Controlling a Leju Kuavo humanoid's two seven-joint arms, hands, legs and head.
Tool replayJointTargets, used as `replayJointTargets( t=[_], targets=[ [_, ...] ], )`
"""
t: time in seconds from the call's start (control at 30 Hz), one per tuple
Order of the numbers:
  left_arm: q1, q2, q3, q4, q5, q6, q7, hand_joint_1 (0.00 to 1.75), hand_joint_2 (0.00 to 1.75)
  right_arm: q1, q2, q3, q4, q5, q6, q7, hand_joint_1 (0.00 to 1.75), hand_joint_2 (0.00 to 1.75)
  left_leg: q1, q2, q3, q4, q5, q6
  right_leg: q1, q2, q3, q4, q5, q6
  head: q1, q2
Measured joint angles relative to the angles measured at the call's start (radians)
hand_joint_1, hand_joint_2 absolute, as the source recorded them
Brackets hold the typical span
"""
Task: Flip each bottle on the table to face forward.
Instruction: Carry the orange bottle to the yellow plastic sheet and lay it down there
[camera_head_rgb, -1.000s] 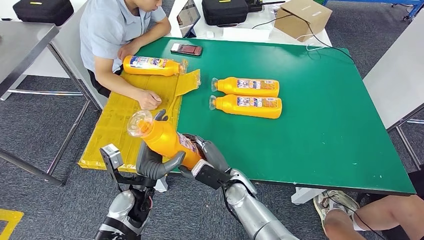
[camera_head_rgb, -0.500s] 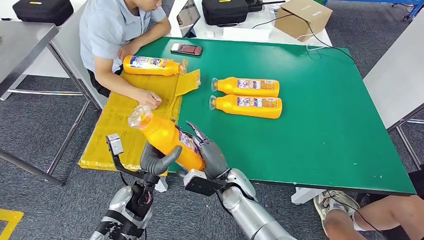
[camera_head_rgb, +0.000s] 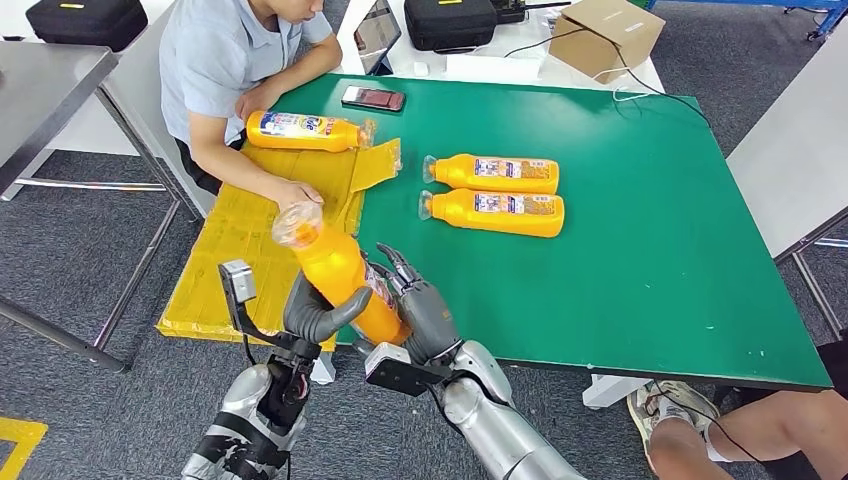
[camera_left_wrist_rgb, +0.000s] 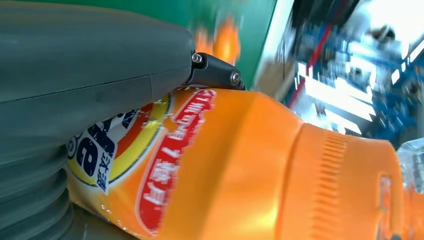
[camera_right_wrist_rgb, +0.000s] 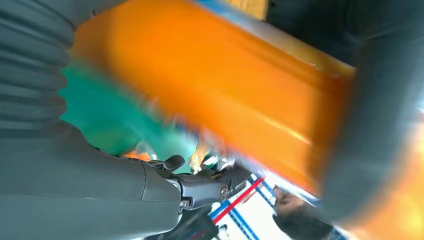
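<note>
Left robot hand (camera_head_rgb: 318, 312) grips glossy orange plastic bottle (camera_head_rgb: 340, 275), ribbed neck; right robot hand (camera_head_rgb: 420, 310) fingers spread beside it.

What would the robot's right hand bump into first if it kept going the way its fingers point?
Probably nothing soon: the right hand points across bare green table. The two lying bottles sit farther along, though depth is unclear.
</note>
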Motion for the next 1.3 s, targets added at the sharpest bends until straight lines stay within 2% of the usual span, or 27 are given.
replayJointTargets(
  t=[0.1, 0.13, 0.2, 0.3, 0.53, 0.7, 0.83, 1.0, 1.13, 1.3],
  targets=[
    [-0.042, 0.027, -0.003, 0.005, -0.347, 0.298, -0.082, 1.75, 1.75, 0.002, 0.001, 0.006, -0.008, 0.014, -0.026, 0.002, 0.00, 0.00, 0.000, 0.002, 0.000, 0.000, 0.000, 0.000, 0.000, 0.001, -0.001, 0.000, 0.000, 0.000, -0.001, 0.000],
    [-0.058, 0.038, -0.002, 0.006, -0.456, 0.370, -0.093, 1.75, 1.75, 0.004, 0.001, 0.008, -0.014, 0.016, -0.029, 0.005, 0.00, 0.00, 0.000, 0.002, 0.000, 0.000, 0.000, 0.000, 0.001, 0.000, -0.002, 0.000, 0.000, 0.000, -0.001, 0.000],
    [-0.092, 0.057, 0.002, 0.009, -0.623, 0.435, -0.082, 1.75, 1.75, 0.007, -0.002, 0.008, -0.030, 0.021, -0.032, 0.016, 0.00, 0.00, 0.001, -0.002, 0.000, 0.000, 0.001, -0.001, 0.001, -0.002, -0.001, 0.001, 0.000, 0.000, 0.000, 0.000],
    [-0.127, 0.079, 0.004, 0.022, -0.726, 0.437, -0.057, 1.75, 1.75, 0.010, -0.003, 0.008, -0.053, 0.030, -0.034, 0.027, 0.00, 0.00, 0.001, -0.001, -0.001, 0.000, 0.001, -0.001, 0.000, -0.003, -0.001, 0.002, 0.000, 0.000, 0.000, 0.000],
    [-0.159, 0.099, 0.010, 0.052, -0.770, 0.434, -0.049, 1.75, 1.75, 0.013, -0.009, 0.008, -0.078, 0.032, -0.037, 0.031, 0.00, 0.00, 0.000, -0.001, -0.001, 0.000, 0.001, -0.001, 0.000, -0.002, -0.002, 0.001, 0.000, 0.000, 0.000, 0.000],
    [-0.210, 0.120, 0.010, 0.110, -0.887, 0.418, 0.002, 1.75, 1.75, 0.019, -0.010, 0.003, -0.085, 0.031, -0.024, 0.032, 0.00, 0.00, 0.000, 0.000, -0.001, 0.000, 0.002, -0.001, 0.000, -0.002, -0.002, 0.001, 0.000, 0.000, 0.000, 0.000],
    [-0.279, 0.137, 0.005, 0.222, -1.019, 0.381, 0.069, 1.75, 1.75, 0.025, -0.010, 0.000, -0.091, 0.028, 0.013, 0.032, 0.00, 0.00, 0.001, -0.001, -0.001, 0.000, 0.002, -0.002, 0.000, -0.002, -0.002, 0.002, 0.000, 0.000, 0.000, 0.000],
    [-0.350, 0.143, -0.013, 0.383, -1.107, 0.334, 0.127, 1.75, 1.75, 0.031, -0.007, -0.001, -0.098, 0.027, 0.056, 0.032, 0.00, 0.00, 0.000, 0.000, -0.001, 0.000, 0.002, -0.002, 0.000, -0.002, -0.003, 0.002, 0.000, 0.000, 0.000, 0.000],
    [-0.383, 0.144, -0.015, 0.516, -1.111, 0.316, 0.137, 1.75, 1.75, 0.043, -0.002, -0.001, -0.111, 0.021, 0.087, 0.032, 0.00, 0.00, 0.000, 0.000, -0.001, 0.000, 0.002, -0.002, 0.000, -0.002, -0.003, 0.002, 0.000, 0.000, 0.000, 0.000],
    [-0.422, 0.144, -0.008, 0.610, -1.095, 0.299, 0.140, 1.75, 1.75, 0.055, 0.000, 0.002, -0.128, 0.012, 0.111, 0.031, 0.00, 0.00, 0.000, 0.000, -0.001, 0.000, 0.002, -0.002, 0.000, -0.002, -0.002, 0.002, 0.000, 0.000, 0.000, 0.000]
  ],
)
